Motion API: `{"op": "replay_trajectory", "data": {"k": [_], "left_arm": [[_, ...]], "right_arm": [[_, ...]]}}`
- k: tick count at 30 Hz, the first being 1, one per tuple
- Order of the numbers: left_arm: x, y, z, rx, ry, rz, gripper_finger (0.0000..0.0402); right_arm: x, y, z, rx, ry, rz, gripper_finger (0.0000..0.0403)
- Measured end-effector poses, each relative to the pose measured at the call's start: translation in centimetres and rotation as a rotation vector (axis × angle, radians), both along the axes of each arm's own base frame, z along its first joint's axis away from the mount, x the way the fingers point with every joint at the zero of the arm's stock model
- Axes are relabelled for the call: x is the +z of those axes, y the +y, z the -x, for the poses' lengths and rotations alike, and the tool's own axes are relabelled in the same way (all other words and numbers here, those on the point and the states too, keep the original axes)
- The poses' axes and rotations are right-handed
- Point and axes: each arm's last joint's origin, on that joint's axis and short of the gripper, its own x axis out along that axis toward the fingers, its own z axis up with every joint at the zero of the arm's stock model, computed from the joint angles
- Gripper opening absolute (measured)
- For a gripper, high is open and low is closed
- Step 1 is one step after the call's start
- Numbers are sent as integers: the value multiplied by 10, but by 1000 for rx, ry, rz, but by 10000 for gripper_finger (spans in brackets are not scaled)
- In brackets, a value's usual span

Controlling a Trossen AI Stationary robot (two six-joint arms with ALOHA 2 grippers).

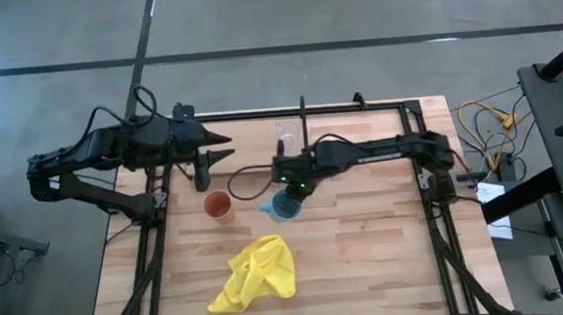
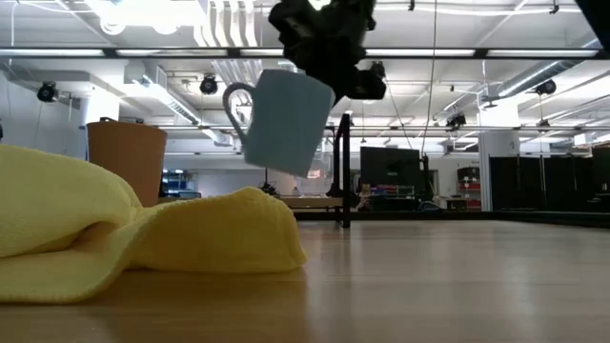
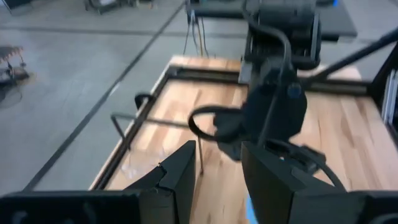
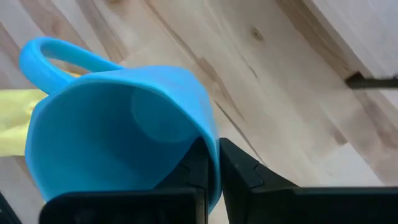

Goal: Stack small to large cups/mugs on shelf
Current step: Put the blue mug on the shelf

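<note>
My right gripper (image 1: 286, 192) is shut on the blue mug (image 1: 282, 208), which hangs above the table's middle; the mug fills the right wrist view (image 4: 118, 130) and shows lifted in the low view (image 2: 283, 119). The orange tumbler (image 1: 217, 205) stands upright on the tabletop to its left. The clear glass cup (image 1: 285, 133) stands on the shelf (image 1: 359, 122) at the table's far side, next to the black divider (image 1: 304, 121). My left gripper (image 1: 223, 147) is open above the table's far left, clear of everything. My right gripper pinches the blue mug's rim wall (image 4: 208, 158), one finger inside the mug and one outside, on the side opposite the handle (image 4: 53, 56). The fingers come from above. The mug hangs lifted clear of the table, tilted, its handle toward the table's left.
A crumpled yellow cloth (image 1: 257, 273) lies on the tabletop toward the near edge, in front of the tumbler and mug. Black metal frame rods (image 1: 431, 157) run along the table's edges. Bare wood lies to the right of the mug.
</note>
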Motion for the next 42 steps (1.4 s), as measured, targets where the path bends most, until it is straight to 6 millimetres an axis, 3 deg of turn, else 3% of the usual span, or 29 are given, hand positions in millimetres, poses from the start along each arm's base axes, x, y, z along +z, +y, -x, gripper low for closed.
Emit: {"op": "replay_trajectory", "data": {"k": [8, 20, 34, 42], "left_arm": [[-11, 0, 7, 21, 116, 42, 116], [-6, 0, 20, 19, 83, 40, 116], [-3, 0, 27, 18, 63, 38, 116], [-3, 0, 26, 16, 67, 34, 116]], "right_arm": [[-13, -11, -20, 24, 181, 9, 13], [-41, -23, -53, 65, 190, 33, 13], [-50, -44, -55, 71, 204, 43, 15], [-49, -48, -55, 117, 195, 56, 59]]}}
